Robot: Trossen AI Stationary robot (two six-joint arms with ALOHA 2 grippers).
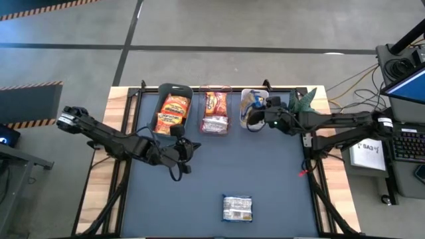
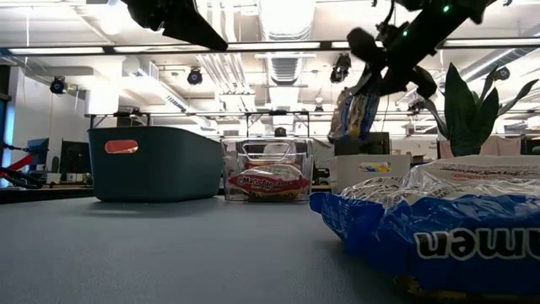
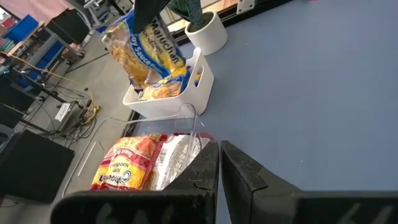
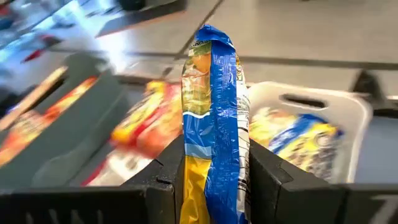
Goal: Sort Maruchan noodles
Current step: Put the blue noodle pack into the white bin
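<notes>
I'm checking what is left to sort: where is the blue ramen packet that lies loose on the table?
In the high view the blue ramen packet lies alone on the dark mat at the near edge, slightly right of centre, far from the three bins at the back.

Glossy crinkly plastic noodle packets (image 4: 213,118); clear plastic bin (image 2: 269,169); matt dark counter (image 1: 265,172) w/ wood edges.

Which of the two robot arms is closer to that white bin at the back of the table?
The right. The right gripper hangs just above the white bin, holding a yellow-and-blue noodle packet. The left gripper sits near the table's middle, past the other two bins.
</notes>
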